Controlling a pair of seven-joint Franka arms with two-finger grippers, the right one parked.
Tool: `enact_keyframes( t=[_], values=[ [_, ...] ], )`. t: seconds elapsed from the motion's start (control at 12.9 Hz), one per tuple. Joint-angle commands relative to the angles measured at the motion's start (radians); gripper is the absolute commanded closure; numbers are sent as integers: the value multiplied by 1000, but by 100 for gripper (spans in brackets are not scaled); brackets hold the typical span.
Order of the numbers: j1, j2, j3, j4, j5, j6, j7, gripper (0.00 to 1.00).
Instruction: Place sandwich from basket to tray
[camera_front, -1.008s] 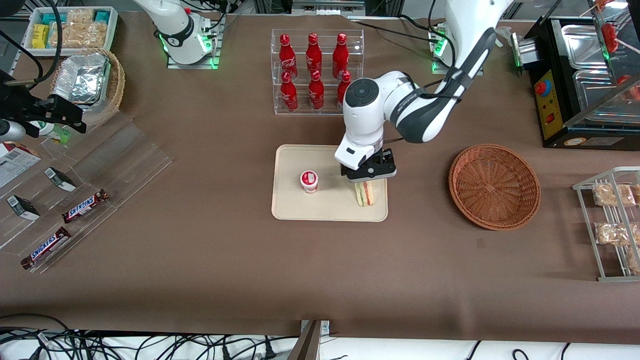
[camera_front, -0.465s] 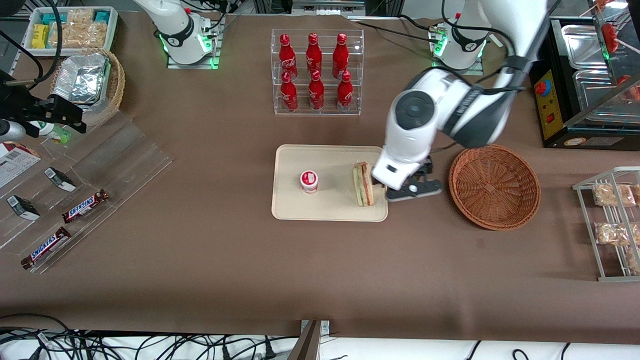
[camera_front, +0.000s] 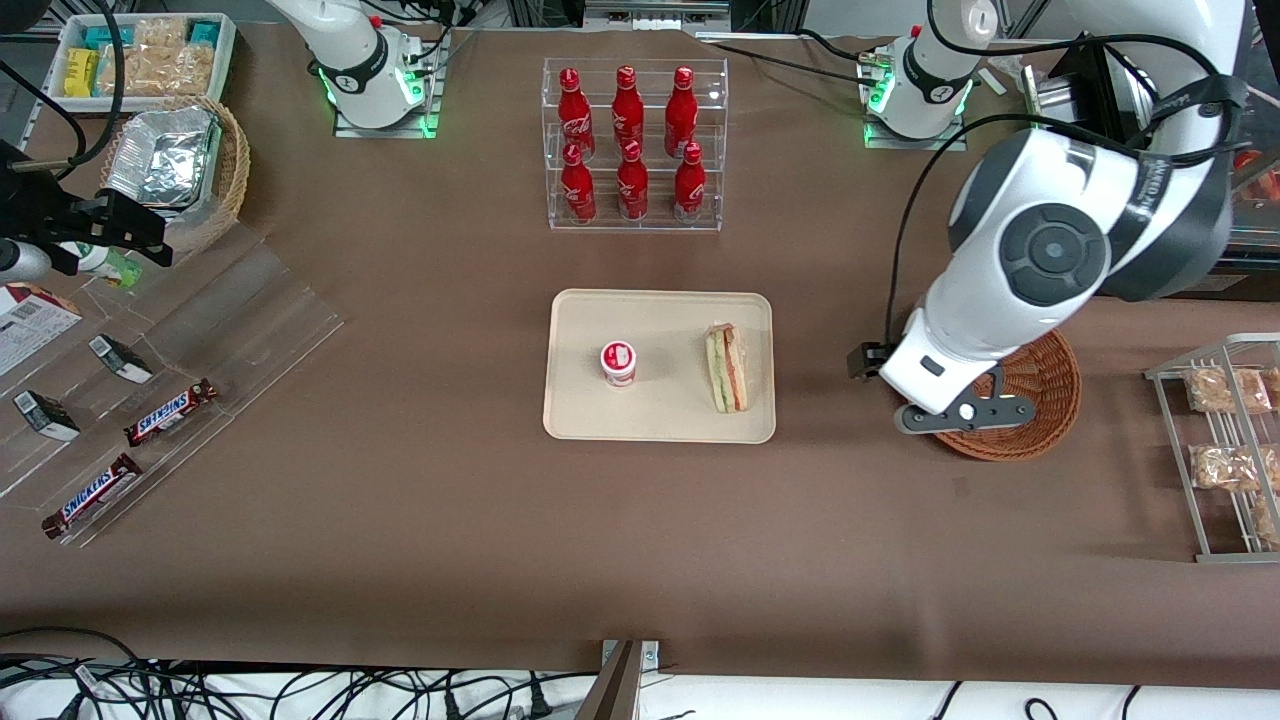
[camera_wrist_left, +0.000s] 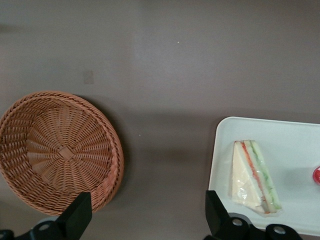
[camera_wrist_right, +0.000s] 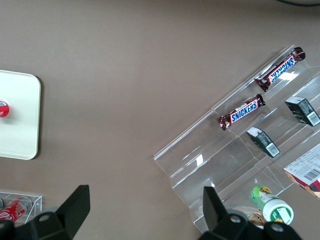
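Note:
The sandwich lies flat on the cream tray, at the tray's end nearer the basket. Its green and pink-red layers show in the left wrist view, sandwich on tray. The reddish-brown wicker basket is empty and partly covered by my arm in the front view; the wrist view shows most of the basket. My gripper hangs high over the basket's rim nearest the tray. In the wrist view the gripper is open, its fingers wide apart with only bare table between them.
A small cup with a red-and-white lid stands mid-tray. A clear rack of red bottles is farther from the camera than the tray. A wire rack of bagged snacks sits at the working arm's end, a clear display with Snickers bars at the parked arm's end.
My gripper rose and swung off the tray toward the basket. The sandwich stays lying on the tray.

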Motion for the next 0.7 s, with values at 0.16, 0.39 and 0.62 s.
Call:
enact_keyframes(
  t=[0.16,0.39,0.62],
  values=[
    [-24,-47,180,19,-109,-74,264,0],
    [-54,-64,341,19,-225,-97,439,0],
    [-59,-60,374,19,-229,-96,478,0]
  ],
)
